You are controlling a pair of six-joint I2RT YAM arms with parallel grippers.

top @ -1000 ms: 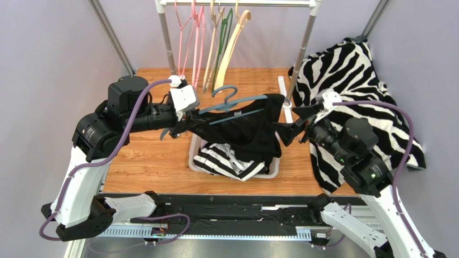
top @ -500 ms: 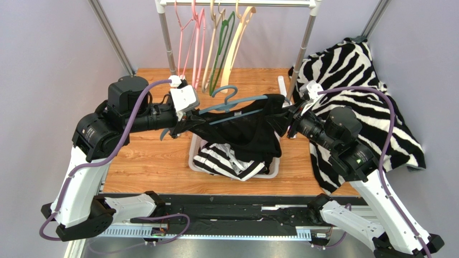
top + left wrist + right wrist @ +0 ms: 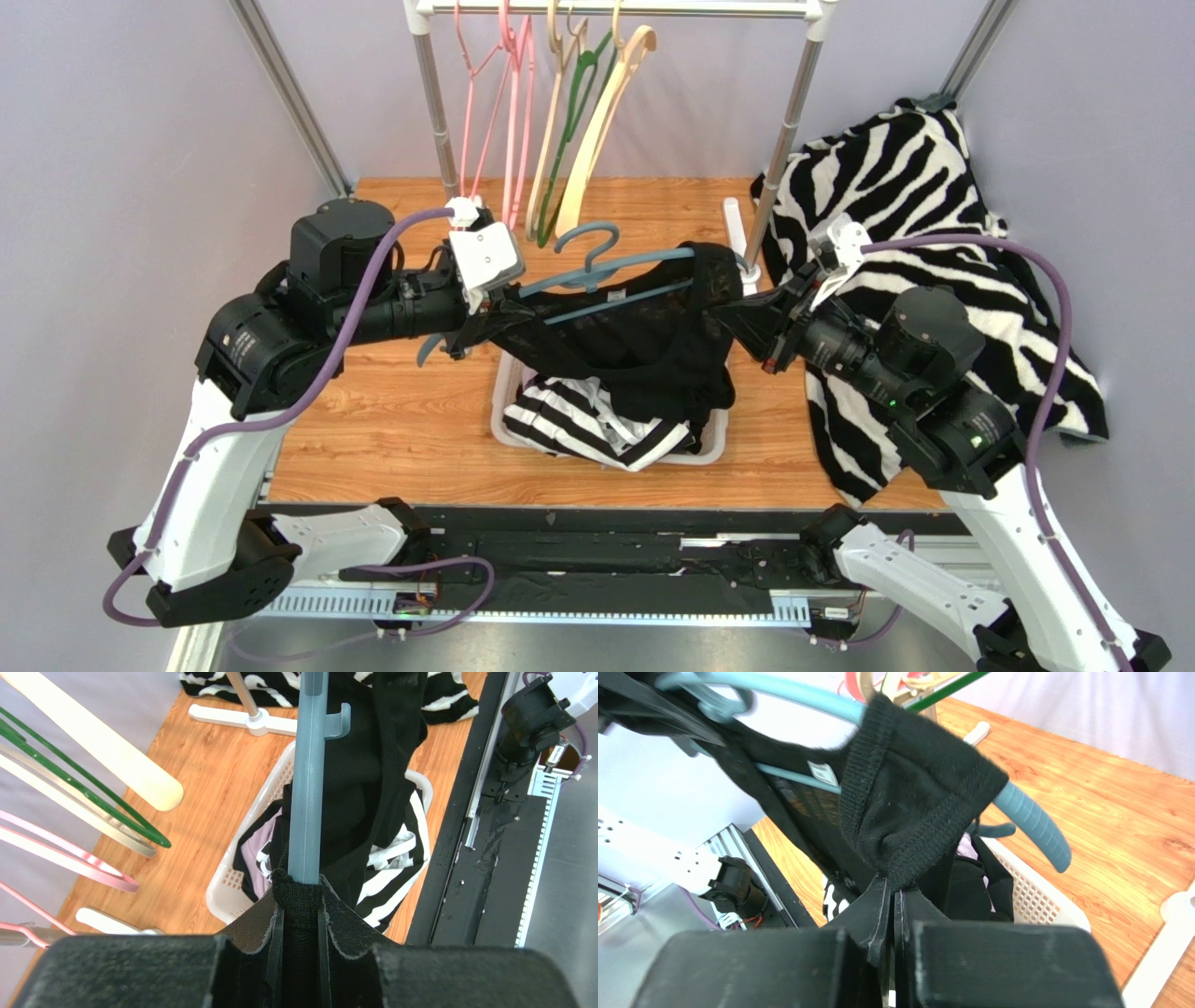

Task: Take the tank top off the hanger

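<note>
A black tank top point(image 3: 638, 343) hangs on a blue plastic hanger point(image 3: 596, 252) held in the air over a basket. My left gripper point(image 3: 484, 319) is shut on the hanger's left end, with the top's strap pinched in too; in the left wrist view the blue hanger arm point(image 3: 307, 798) runs straight out of the left gripper point(image 3: 302, 896), and the black tank top point(image 3: 382, 777) drapes beside it. My right gripper point(image 3: 744, 315) is shut on the top's right shoulder. In the right wrist view the right gripper point(image 3: 891, 882) pinches the tank top's knit shoulder fabric point(image 3: 913, 805), which still sits over the hanger's tip point(image 3: 1029, 822).
A white laundry basket point(image 3: 716, 445) holding striped clothes sits under the top. Behind it a clothes rack point(image 3: 786, 126) carries several pink, green and cream hangers point(image 3: 561, 112). A zebra-print cloth point(image 3: 912, 182) lies heaped at the right.
My right gripper came in from the right with its jaws open, reached the top's right shoulder and shut on it. The left gripper kept its hold and barely moved.
</note>
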